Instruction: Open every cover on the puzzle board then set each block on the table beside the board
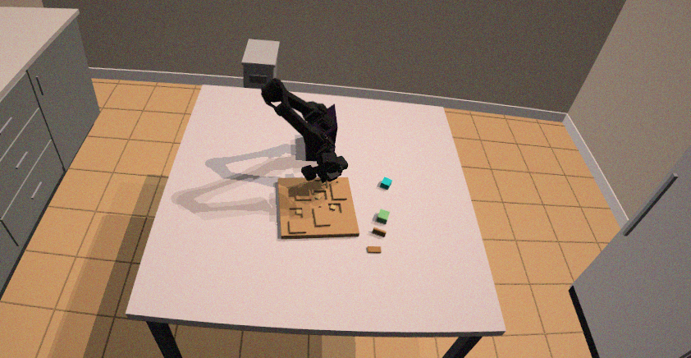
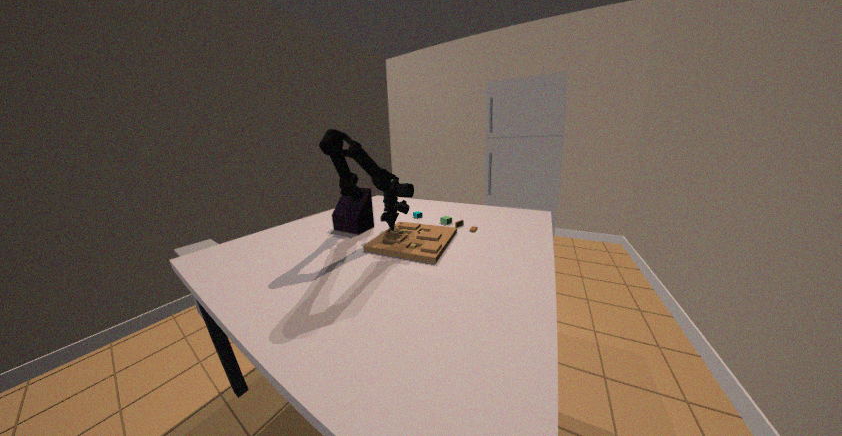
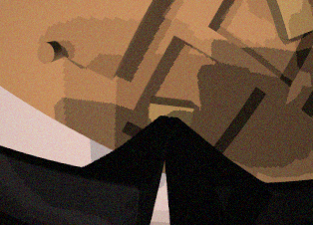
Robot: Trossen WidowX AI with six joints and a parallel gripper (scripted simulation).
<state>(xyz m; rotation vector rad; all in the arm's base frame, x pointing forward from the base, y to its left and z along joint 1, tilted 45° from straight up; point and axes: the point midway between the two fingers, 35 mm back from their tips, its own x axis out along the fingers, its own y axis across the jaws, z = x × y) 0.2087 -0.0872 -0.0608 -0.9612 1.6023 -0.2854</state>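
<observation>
Across the middle of the worktop (image 1: pixel 410 282) (image 2: pixel 447 315), a smooth, matte, pale pinkish surface is being presented, its straight edges being met at sharp corners. Near the edge by the dark wall, a glossless black arm (image 1: pixel 295 119) (image 2: pixel 368 165) of jointed, angular links is being carried on a dark purple, wedge-shaped base (image 1: pixel 332 118) (image 2: pixel 353 212). Between that far edge and the near edge, the puzzle board (image 1: pixel 295 234) (image 2: pixel 406 251) (image 3: pixel 90 27) is being supported flat, about midway between the left and right edges in the top view. Its square, tan, wood-coloured slab is being broken up by raised flat plates, dark-sided ridges and recesses; pale yellow, squarish faces are being shown in some recesses, and a short round peg (image 3: pixel 48 52) is being seen by the wrist camera. Above the board's side nearest the arm, the claw (image 1: pixel 325 181) (image 2: pixel 393 229) (image 3: pixel 167 124) is being held with its black fingers pressed together on nothing. Toward the right edge, beside the board, a green block (image 1: pixel 382 216) (image 2: pixel 446 219) and a smaller cyan block (image 1: pixel 386 182) (image 2: pixel 417 214) are being borne by the worktop, the cyan one closer to the far right corner. Toward the near right corner, two small brown oblong pieces (image 1: pixel 378 231) (image 1: pixel 374 250) (image 2: pixel 459 223) (image 2: pixel 473 229) are being displayed, apart from each other.
</observation>
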